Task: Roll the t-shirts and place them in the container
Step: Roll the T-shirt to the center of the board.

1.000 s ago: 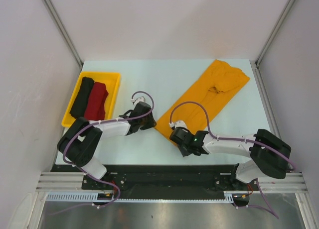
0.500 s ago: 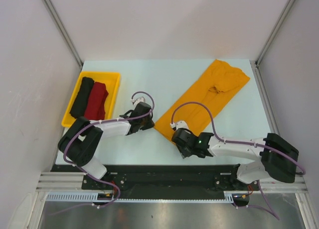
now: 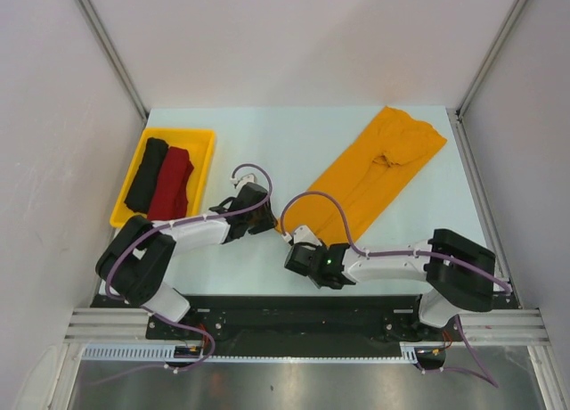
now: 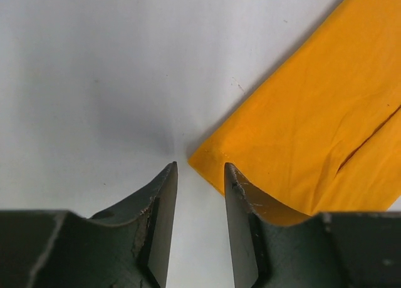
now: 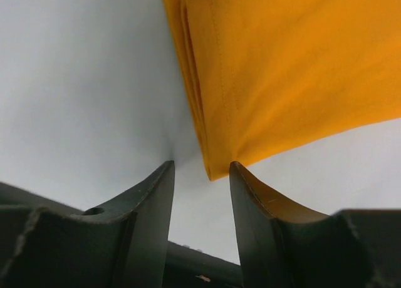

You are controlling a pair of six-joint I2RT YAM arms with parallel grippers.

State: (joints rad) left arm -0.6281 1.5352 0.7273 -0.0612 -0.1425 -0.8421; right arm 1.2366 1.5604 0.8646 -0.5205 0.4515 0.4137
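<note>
While the mustard-orange t-shirt [image 3: 374, 174] lies flat as a long folded strip slanting across the table [image 3: 267, 134], both grippers sit low at its near end. The left gripper [image 4: 199, 169] has its jaws narrowly parted and empty, the tips just short of the shirt's near left corner. The right gripper [image 5: 200, 169] is likewise narrowly parted and holds nothing, with the shirt's other near corner just beyond its gap. Well left of the shirt, a yellow tray [image 3: 203, 135] holds a black roll [image 3: 147, 174] and a dark red roll [image 3: 171, 183] side by side.
</note>
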